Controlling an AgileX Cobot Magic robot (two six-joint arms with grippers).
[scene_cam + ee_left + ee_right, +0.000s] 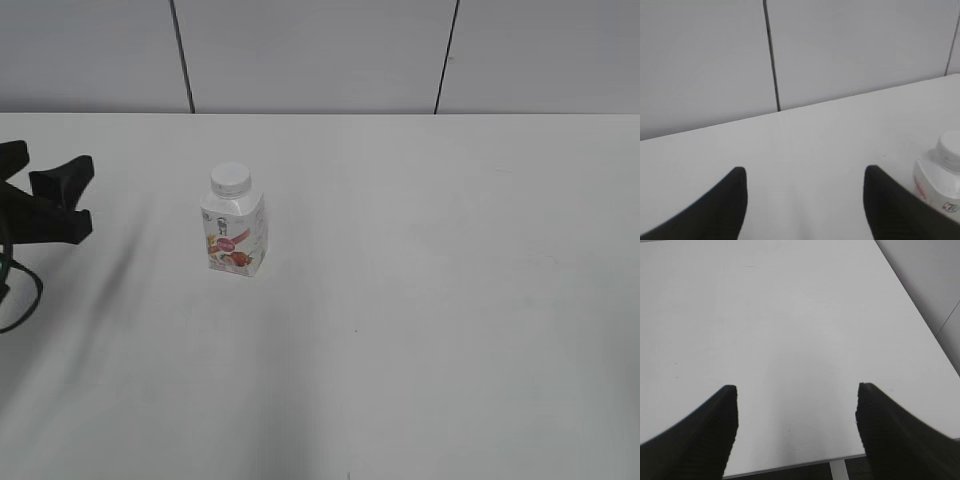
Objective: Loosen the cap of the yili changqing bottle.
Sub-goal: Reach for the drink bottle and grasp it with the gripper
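yili changqing bottle (235,236) upright, cap (230,179) on, table (450,300)

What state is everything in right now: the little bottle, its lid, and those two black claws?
yili changqing bottle: upright on the table, untouched.
cap: on the neck, sitting level.
left gripper: jaws part open, empty, bottle off to its right.
right gripper: jaws wide open, empty, only bare table ahead.
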